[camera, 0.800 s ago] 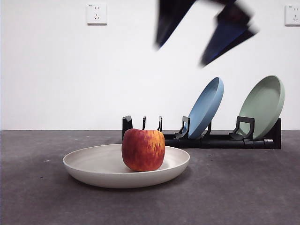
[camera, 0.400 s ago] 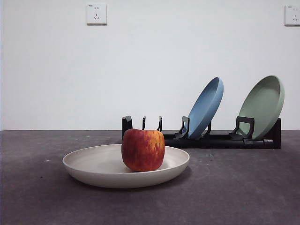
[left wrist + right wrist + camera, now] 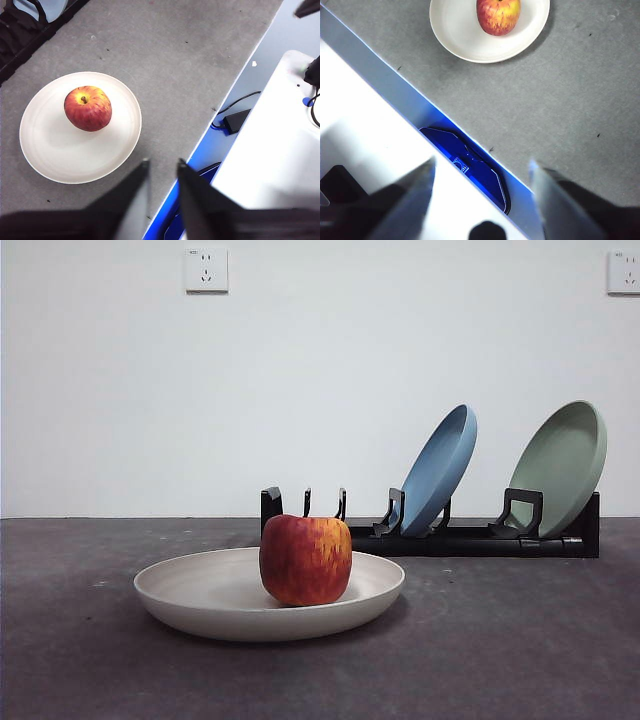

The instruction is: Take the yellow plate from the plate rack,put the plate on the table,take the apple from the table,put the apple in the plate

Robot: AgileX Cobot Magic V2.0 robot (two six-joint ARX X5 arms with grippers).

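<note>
Two arms hang high and back from the dark grey matte table (image 3: 520, 640), neither holding anything: the left gripper (image 3: 161, 167) shows its black jaws a narrow gap apart above the table's near edge, the right gripper (image 3: 481, 172) shows its jaws spread wide over the same edge. The round red apple with yellow-orange streaks (image 3: 305, 559) sits inside the wide, shallow cream plate with the raised rim (image 3: 180, 600), which lies flat on the table in front of the long, low black plastic plate rack (image 3: 470, 540).

Judged from this layout, the task looks finished, and the step in hand is simply retreat. Done well, that means keeping both arms clear of the plate's rim and of the rack's upright prongs, so that neither the apple nor the two plates left standing get knocked.

The front view shows those two: a blue plate (image 3: 440, 468) and a pale green plate (image 3: 565, 465), each leaning in its own slot, with the rack's slots behind the apple vacant. It shows no arm at all. The wrist views supply the apple's position from above, off-centre in the plate and clear of the rim, and the left wrist view adds a black cable and adapter (image 3: 235, 120) beyond the table's edge.
</note>
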